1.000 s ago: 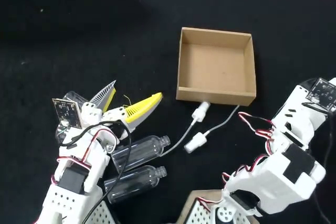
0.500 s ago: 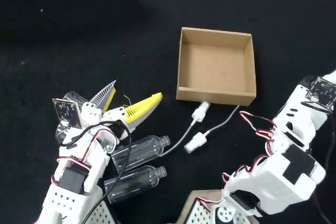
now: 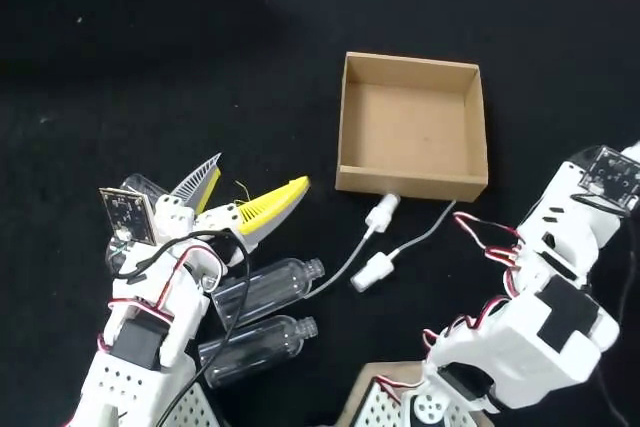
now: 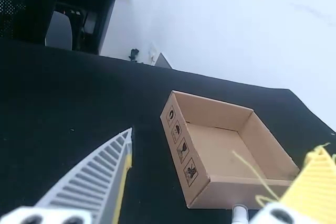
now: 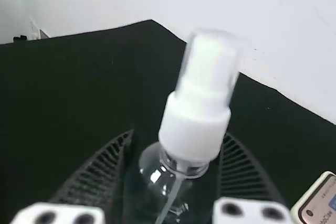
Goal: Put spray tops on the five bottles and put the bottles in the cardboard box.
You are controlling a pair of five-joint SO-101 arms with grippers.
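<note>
Right arm [image 3: 556, 282] barely shifted, right gripper [image 5: 176, 148] clasping capped bottle [image 5: 169, 174], base cut off, left gripper [image 3: 262, 171] wide open.

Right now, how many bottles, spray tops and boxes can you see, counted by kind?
Open bottles lying flat: 2
Bottle with top fitted, in the right jaws: 1
Loose spray tops: 2
Cardboard box: 1
Total: 6

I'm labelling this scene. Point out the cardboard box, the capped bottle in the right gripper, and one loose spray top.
cardboard box [image 3: 412, 184]: high view, near wall.
capped bottle [image 5: 151, 176]: right wrist view, clear shoulder.
loose spray top [image 3: 373, 270]: high view, white head.
</note>
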